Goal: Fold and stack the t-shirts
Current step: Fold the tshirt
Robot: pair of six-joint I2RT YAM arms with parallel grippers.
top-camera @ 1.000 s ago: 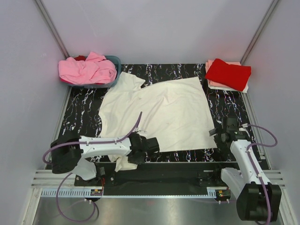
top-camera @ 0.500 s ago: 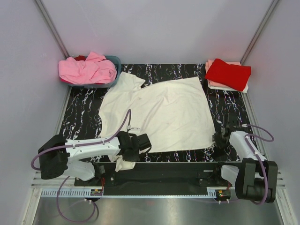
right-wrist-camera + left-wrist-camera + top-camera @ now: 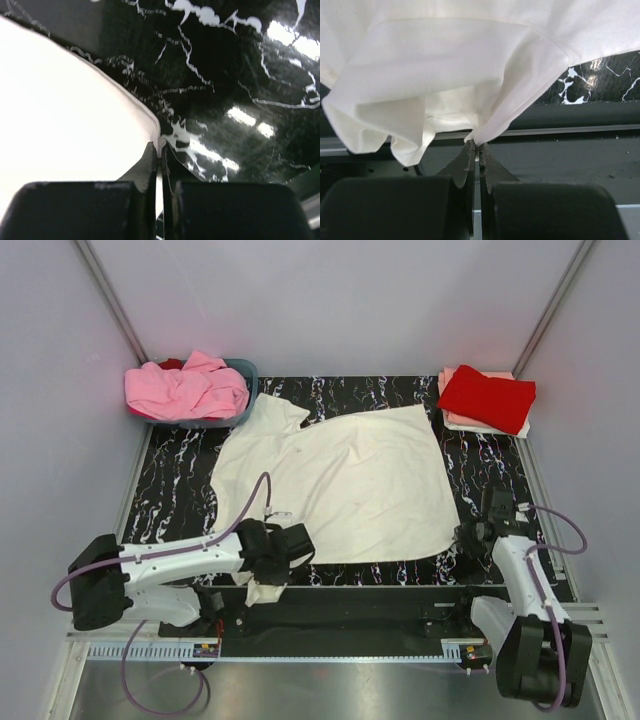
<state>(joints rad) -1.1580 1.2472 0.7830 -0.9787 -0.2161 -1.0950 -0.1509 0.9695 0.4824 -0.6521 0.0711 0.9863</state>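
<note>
A cream t-shirt (image 3: 340, 480) lies spread on the black marbled mat (image 3: 170, 480). My left gripper (image 3: 285, 548) is shut on its near left corner, and in the left wrist view the cloth (image 3: 445, 70) bunches and hangs up from the left gripper (image 3: 476, 146). My right gripper (image 3: 466, 538) is shut on the shirt's near right corner; the right wrist view shows the hem (image 3: 150, 120) pinched at the right gripper (image 3: 161, 149). A folded red t-shirt (image 3: 487, 397) tops a stack at the back right. Pink t-shirts (image 3: 185, 388) fill a basket at the back left.
The blue-grey basket (image 3: 245, 370) sits at the mat's back left corner. A dark rail (image 3: 340, 595) runs along the near edge between the arm bases. Grey walls close in on left, right and back.
My right gripper has closed from open onto the shirt's near right corner. The left arm has drawn back to the left with its held corner, bunching the cloth.
</note>
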